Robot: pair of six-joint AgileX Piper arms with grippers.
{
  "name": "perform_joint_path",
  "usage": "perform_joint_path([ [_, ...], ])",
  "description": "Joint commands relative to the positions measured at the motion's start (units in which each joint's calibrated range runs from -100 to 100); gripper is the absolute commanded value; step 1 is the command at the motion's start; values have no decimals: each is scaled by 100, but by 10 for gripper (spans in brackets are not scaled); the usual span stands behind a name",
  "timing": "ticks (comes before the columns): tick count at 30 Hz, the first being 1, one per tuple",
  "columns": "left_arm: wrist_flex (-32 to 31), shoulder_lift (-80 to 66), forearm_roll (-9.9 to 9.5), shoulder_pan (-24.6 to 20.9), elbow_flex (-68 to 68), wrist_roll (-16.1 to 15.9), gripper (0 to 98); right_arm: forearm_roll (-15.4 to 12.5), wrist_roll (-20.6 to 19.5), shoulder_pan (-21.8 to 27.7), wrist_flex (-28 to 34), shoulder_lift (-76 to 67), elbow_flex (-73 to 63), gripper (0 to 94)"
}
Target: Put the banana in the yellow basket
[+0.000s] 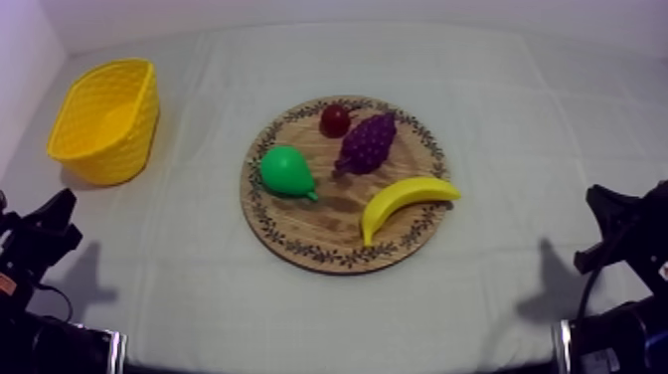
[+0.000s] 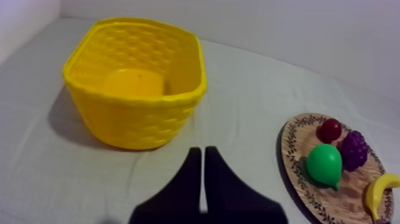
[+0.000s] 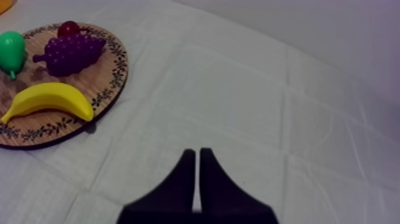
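The left gripper (image 2: pixel 202 150) has its two black fingers pressed together into a narrow wedge, holding nothing, above the grey-white cloth (image 2: pixel 250 101). Just ahead of those fingertips stands the yellow basket (image 2: pixel 137 122), upright with its mouth facing up and apart from the gripper. Farther off, to that gripper's inner side, lies the round wooden board (image 2: pixel 293 152) with its patterned rim. The right gripper (image 3: pixel 196 154) likewise has its fingers closed flat against each other with nothing between them, over bare cloth. The board lies ahead of it and toward the table's middle, well apart from the fingertips. The banana (image 1: pixel 403 202) lies on its side on the board, on the part nearest the right gripper, with one tip reaching the patterned rim. Beyond the banana, seen from the right gripper, sit the bunch of grapes (image 1: pixel 366 142) and the small red fruit (image 1: pixel 335 119), close together. The green pear (image 1: pixel 286 171) lies on the side of the board nearer the left gripper. The basket stands well apart from the board, on the left gripper's side of the table
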Motion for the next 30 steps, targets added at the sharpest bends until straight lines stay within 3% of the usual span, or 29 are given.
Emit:
perform_joint_path([
  [1,0,0,-1,2,3,-1,1,-3,-1,-3,1,-4,-3,5],
  [30,125,0,3,2,-11,-35,1,-3,-1,-3,1,-4,-3,5],
])
